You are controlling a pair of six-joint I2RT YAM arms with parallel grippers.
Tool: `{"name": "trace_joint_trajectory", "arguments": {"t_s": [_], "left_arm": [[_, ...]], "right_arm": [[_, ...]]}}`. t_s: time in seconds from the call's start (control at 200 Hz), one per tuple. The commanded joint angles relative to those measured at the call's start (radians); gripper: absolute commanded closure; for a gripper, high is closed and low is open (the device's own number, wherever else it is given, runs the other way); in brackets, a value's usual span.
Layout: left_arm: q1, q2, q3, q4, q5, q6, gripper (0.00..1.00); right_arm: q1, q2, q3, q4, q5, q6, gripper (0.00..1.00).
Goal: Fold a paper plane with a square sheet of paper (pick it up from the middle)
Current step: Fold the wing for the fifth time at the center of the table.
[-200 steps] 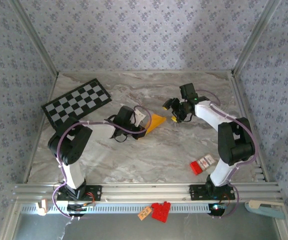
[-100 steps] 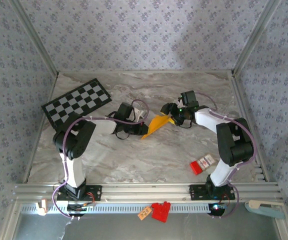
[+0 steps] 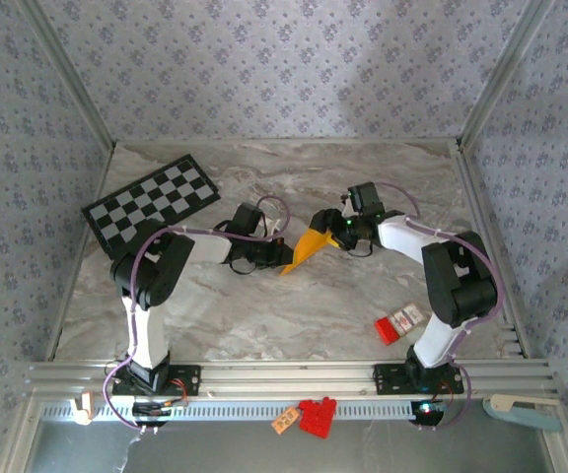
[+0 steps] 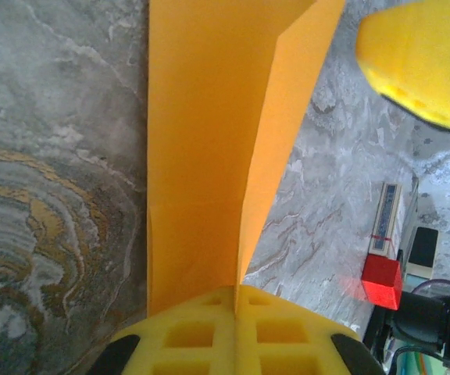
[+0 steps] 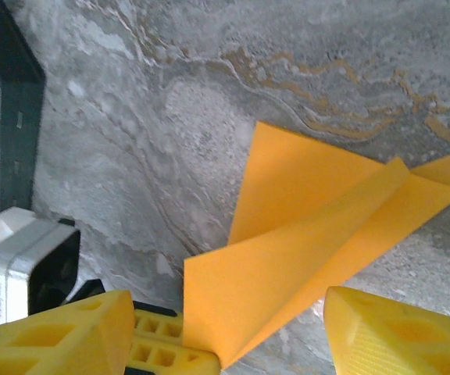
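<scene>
So the left gripper [image 4: 237, 295] had its yellow jaws pressed together, pinching one end of the thin creased orange-yellow paper sheet [image 4: 201, 133]. The right gripper [image 5: 233, 340] had jaws spread wide, the sheet's other end sitting between them.

Sheet of paper [image 4: 201, 156]: far end cut by the left wrist view's top edge, near end buried between my left claw's [image 4: 235, 301] pads. My right claw [image 5: 225, 320]: both fingers cropped at the bottom. Checkered board [image 5: 6, 117]: mostly cut off at the left edge. Red block [image 4: 381, 281]: blurred, label unreadable.
</scene>
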Motion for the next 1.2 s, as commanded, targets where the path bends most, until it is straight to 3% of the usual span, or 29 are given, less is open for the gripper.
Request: {"name": "trace_joint_trajectory", "arguments": {"t_s": [0.0, 1.194], "left_arm": [[0.007, 0.018, 0.026, 0.018, 0.031, -0.034, 1.00], [0.017, 0.071, -0.043, 0.168, 0.039, -0.158, 0.96]], "right_arm": [[0.020, 0.018, 0.026, -0.095, 0.055, -0.055, 0.33], [0.097, 0.255, 0.233, -0.326, 0.155, -0.077, 0.41]]}}
